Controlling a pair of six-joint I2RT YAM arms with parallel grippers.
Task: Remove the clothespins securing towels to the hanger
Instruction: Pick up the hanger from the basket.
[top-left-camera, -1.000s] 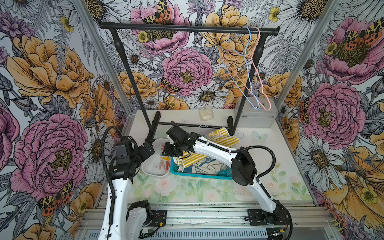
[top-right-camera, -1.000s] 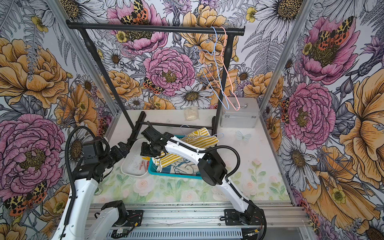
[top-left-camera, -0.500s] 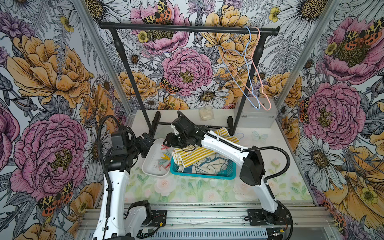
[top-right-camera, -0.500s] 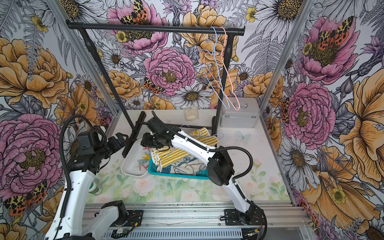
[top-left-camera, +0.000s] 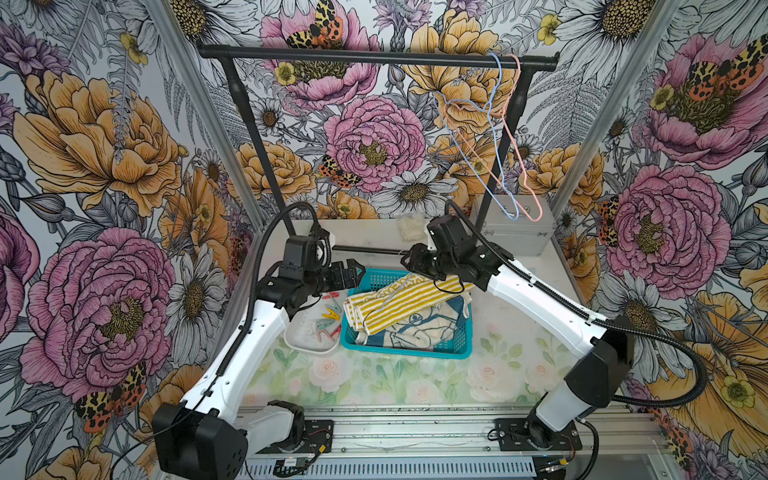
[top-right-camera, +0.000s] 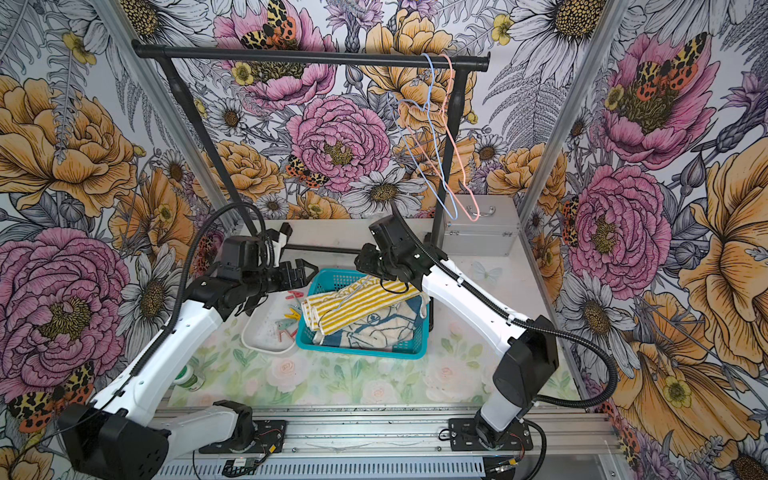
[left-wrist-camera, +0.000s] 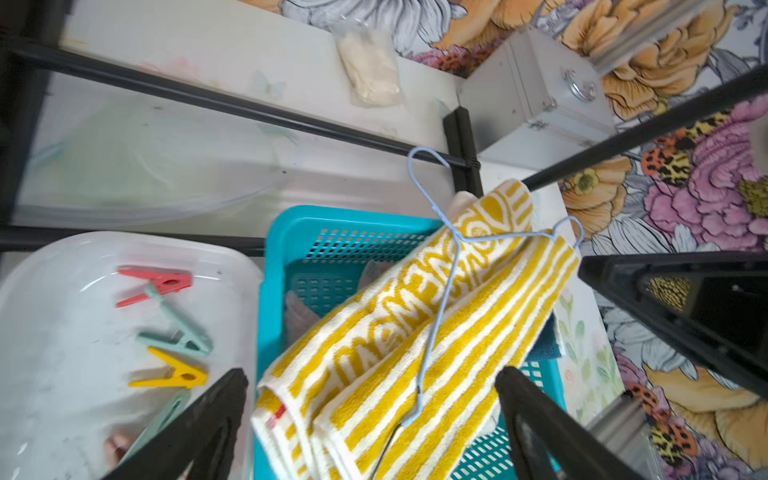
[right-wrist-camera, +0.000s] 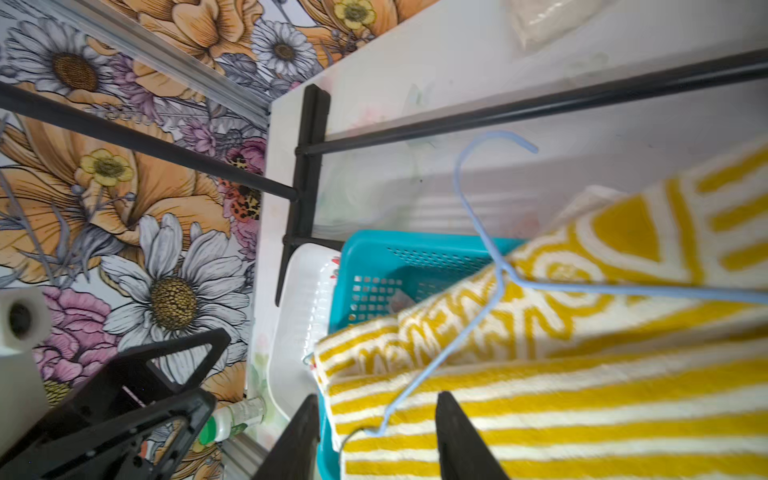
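Left of the basket (top-left-camera: 407, 355), the clothespins (top-left-camera: 328, 320) lie loose in a white tray (top-left-camera: 301, 338). The left gripper (top-left-camera: 357, 272) hovers over the basket's left rim, jaws wide apart. Above the basket's striped towel (top-left-camera: 415, 297) and blue hanger (left-wrist-camera: 443, 303), the right gripper (right-wrist-camera: 378, 397) holds its jaws apart.

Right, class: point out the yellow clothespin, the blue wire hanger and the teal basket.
yellow clothespin (left-wrist-camera: 183, 376): left wrist view, by its spring hole.
blue wire hanger (right-wrist-camera: 501, 269): right wrist view, at its twisted neck.
teal basket (left-wrist-camera: 353, 217): left wrist view, on its rim.
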